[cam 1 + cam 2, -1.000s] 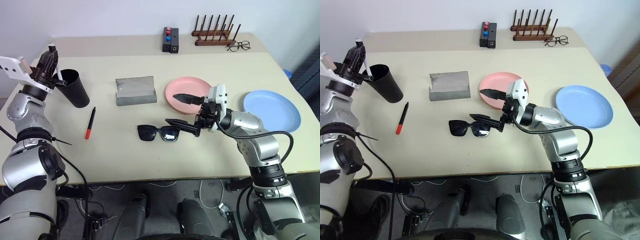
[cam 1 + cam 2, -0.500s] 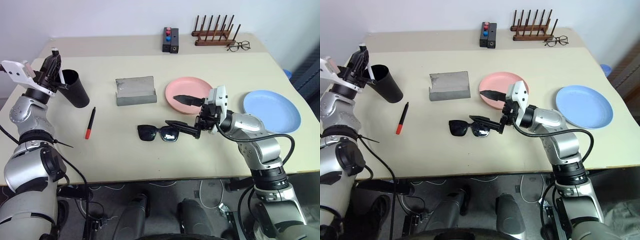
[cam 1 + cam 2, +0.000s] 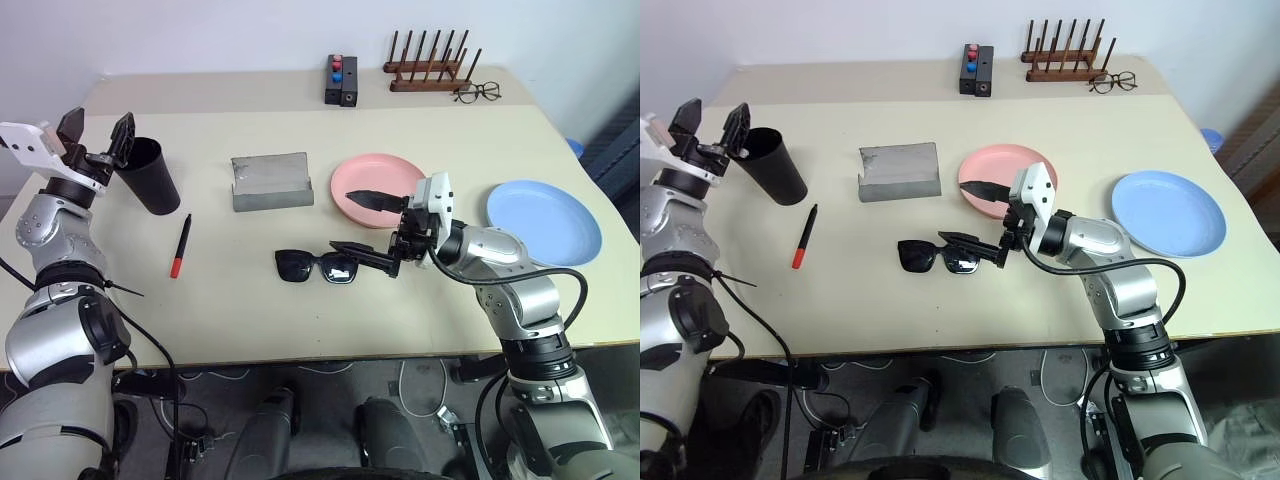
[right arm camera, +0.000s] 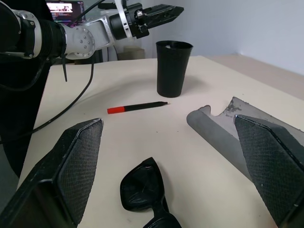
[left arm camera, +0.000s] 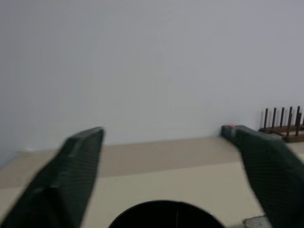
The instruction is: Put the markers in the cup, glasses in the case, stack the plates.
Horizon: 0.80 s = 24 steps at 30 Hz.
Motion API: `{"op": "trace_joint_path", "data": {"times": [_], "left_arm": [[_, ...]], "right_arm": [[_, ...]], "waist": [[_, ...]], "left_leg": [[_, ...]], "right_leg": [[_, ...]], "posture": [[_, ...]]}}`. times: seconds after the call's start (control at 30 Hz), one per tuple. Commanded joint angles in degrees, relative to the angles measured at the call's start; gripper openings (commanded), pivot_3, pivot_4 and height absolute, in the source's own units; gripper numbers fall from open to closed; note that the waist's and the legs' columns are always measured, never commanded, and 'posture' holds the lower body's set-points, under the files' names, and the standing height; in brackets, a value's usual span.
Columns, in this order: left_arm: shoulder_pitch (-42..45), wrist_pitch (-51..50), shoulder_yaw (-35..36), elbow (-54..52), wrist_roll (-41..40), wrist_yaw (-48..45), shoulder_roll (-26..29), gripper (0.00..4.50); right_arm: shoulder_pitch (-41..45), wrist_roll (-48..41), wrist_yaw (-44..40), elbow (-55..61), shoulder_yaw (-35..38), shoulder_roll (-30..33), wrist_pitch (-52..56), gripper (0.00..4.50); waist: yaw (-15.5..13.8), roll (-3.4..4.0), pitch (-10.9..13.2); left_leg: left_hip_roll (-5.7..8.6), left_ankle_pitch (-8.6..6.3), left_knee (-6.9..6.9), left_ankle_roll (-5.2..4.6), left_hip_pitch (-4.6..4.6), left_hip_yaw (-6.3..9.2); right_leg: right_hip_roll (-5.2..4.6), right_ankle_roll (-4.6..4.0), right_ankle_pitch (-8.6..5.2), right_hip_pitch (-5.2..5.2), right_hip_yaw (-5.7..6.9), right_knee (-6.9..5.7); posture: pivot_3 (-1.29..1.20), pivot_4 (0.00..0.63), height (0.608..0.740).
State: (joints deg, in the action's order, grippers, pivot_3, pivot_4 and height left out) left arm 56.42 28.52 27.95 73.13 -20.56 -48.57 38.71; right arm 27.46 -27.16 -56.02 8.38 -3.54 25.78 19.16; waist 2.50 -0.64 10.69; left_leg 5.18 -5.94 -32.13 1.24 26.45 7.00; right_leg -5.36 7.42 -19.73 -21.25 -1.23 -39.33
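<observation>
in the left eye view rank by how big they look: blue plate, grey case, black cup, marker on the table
1. blue plate, the broadest.
2. grey case and black cup: close in apparent area, and the cup leans, so I won't rank them.
3. marker, as long as the cup looks but by far the slimmest.

A black cup stands near the table's left edge, a red-ended marker lying beside it. The grey case lies open mid-table. Black sunglasses lie toward the front edge. 2 plates, pink and blue, sit apart.
</observation>
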Motion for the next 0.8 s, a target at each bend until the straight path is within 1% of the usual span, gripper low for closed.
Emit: {"op": "trace_joint_path", "data": {"times": [0.03,0.17,0.2,0.3,0.37,0.43,0.5,0.53,0.63,0.73,0.8], "left_arm": [[0.41,0.41,0.27,-2.01,-0.09,-1.37,1.61,4.46],[0.59,-4.25,-1.41,-4.52,0.38,-3.67,1.83,4.46],[0.43,-8.74,-1.75,-7.37,-0.73,-5.41,1.84,4.46],[-4.36,-17.52,-5.97,-21.5,-0.37,-8.1,1.91,4.46],[-10.38,-29.66,-8.31,-37.36,-3.37,-7.77,2.25,4.46],[-15.42,-44.55,-9.76,-52.42,-7.45,-4.12,2.8,4.46],[-18.3,-53.24,-9.84,-60.62,-9.49,-0.59,3.29,4.46],[-19.83,-56.23,-10.59,-63.75,-8.6,1.27,3.78,4.46],[-21.25,-64.75,-11.6,-67.88,-4.69,12.39,2.62,4.46],[-20.55,-73.58,-10.21,-69.94,-6.09,19.08,0.48,4.46],[-20.54,-78.47,-10.71,-71.65,-6.51,21.14,-0.25,4.46]], "right_arm": [[0.82,0.02,0.09,1.17,0.09,-0.38,-1.24,4.5],[0.73,-0.25,0.15,1.01,0.29,-0.3,-1.37,4.5],[0.74,-0.49,0.04,0.83,0.65,-0.12,-1.38,4.5],[0.67,-1.01,-0.68,-0.07,1.84,0.78,-1.66,4.5],[1.23,-0.85,-1.47,-1.75,2.72,1.56,-2.39,4.5],[2.02,-0.32,-2.46,-3.75,3.23,2.19,-3.44,4.5],[2.5,-0.03,-2.98,-4.88,3.18,2.33,-4.18,4.5],[2.84,0.04,-3.13,-5.54,3.03,2.21,-4.51,4.5],[3.35,0.39,-3.45,-6.79,2.25,1.46,-5.55,4.5],[3.36,0.51,-3.37,-7.11,1.81,0.8,-6.01,4.5],[3.3,0.74,-3.41,-7.11,1.61,0.53,-6.21,4.5]], "waist": [[0.0,0.0,0.0],[-0.02,0.0,0.0],[-0.02,0.0,0.0],[0.12,0.0,0.0],[0.15,0.0,-0.01],[0.15,0.0,0.0],[0.08,0.0,0.0],[0.04,0.0,0.0],[0.01,0.02,-0.01],[-0.06,0.02,-0.01],[-0.1,0.01,-0.01]], "left_leg": [[0.0,0.0,0.0,0.0,0.0,0.0],[0.0,0.0,-0.01,0.0,0.0,0.0],[0.0,0.0,-0.01,0.0,0.0,0.0],[0.0,0.0,0.0,0.0,0.0,-0.01],[-0.02,0.0,0.01,0.0,-0.01,-0.02],[-0.05,0.0,0.01,0.0,-0.01,-0.03],[-0.06,0.0,0.01,0.0,-0.01,-0.02],[-0.07,0.0,0.0,0.0,-0.02,-0.01],[-0.08,0.01,0.0,0.02,-0.09,0.0],[-0.07,0.01,0.0,0.02,-0.09,0.0],[-0.06,0.01,-0.01,0.02,-0.08,0.0]], "right_leg": [[0.0,0.0,0.0,0.0,0.0,0.0],[0.0,0.0,0.0,0.0,0.0,-0.01],[0.0,0.0,0.0,0.0,0.0,-0.01],[0.0,0.0,0.0,0.01,-0.02,-0.01],[0.01,0.0,0.0,0.0,-0.06,-0.03],[0.02,-0.01,0.0,-0.01,-0.11,-0.06],[0.02,-0.02,-0.01,-0.02,-0.15,-0.05],[0.03,-0.02,-0.01,-0.02,-0.15,-0.06],[0.04,-0.03,-0.01,0.02,-0.15,-0.07],[0.04,-0.03,-0.01,0.02,-0.15,-0.07],[0.04,-0.02,-0.01,0.01,-0.14,-0.06]], "posture": [[0.0,0.15,0.74],[0.0,0.15,0.74],[0.0,0.15,0.74],[0.0,0.15,0.74],[0.0,0.15,0.74],[0.0,0.15,0.74],[0.0,0.15,0.74],[0.0,0.15,0.74],[0.0,0.15,0.74],[0.0,0.15,0.74],[0.0,0.15,0.74]]}}
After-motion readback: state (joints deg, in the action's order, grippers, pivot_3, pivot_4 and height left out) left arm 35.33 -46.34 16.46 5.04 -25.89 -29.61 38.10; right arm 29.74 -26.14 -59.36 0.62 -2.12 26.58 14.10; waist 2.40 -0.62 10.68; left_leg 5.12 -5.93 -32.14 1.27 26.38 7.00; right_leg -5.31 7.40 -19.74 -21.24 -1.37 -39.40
